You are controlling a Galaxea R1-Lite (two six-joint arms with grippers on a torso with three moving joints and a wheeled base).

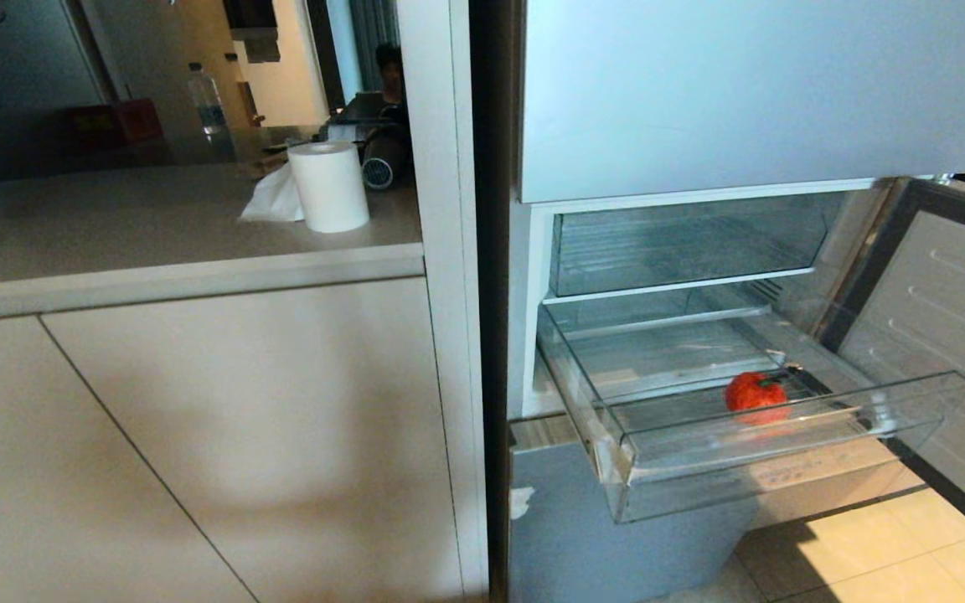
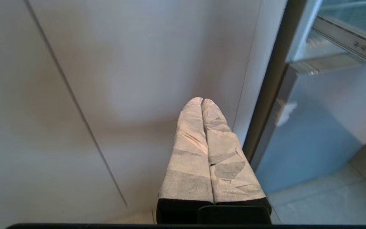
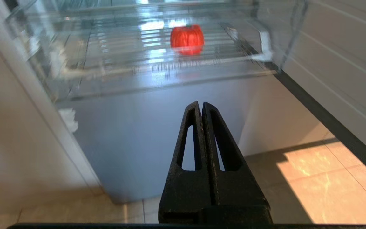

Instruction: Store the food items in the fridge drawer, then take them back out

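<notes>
Right gripper (image 3: 202, 106), black slotted fingers pressed together, empty, low in front of the fridge. Left gripper (image 2: 202, 101), tape-wrapped fingers also closed, empty, parked facing the beige cabinet door (image 2: 106, 79). Small round red-orange tomato-like item with green stem (image 1: 756, 394) sits on the ribbed floor of the pulled-out clear plastic fridge drawer (image 1: 784, 469), near the front lip. Likely light, bumpy, may roll; pinch across its middle from above.

Sunlit floor tiles (image 1: 868, 553), beige cabinets (image 1: 198, 435)
</notes>
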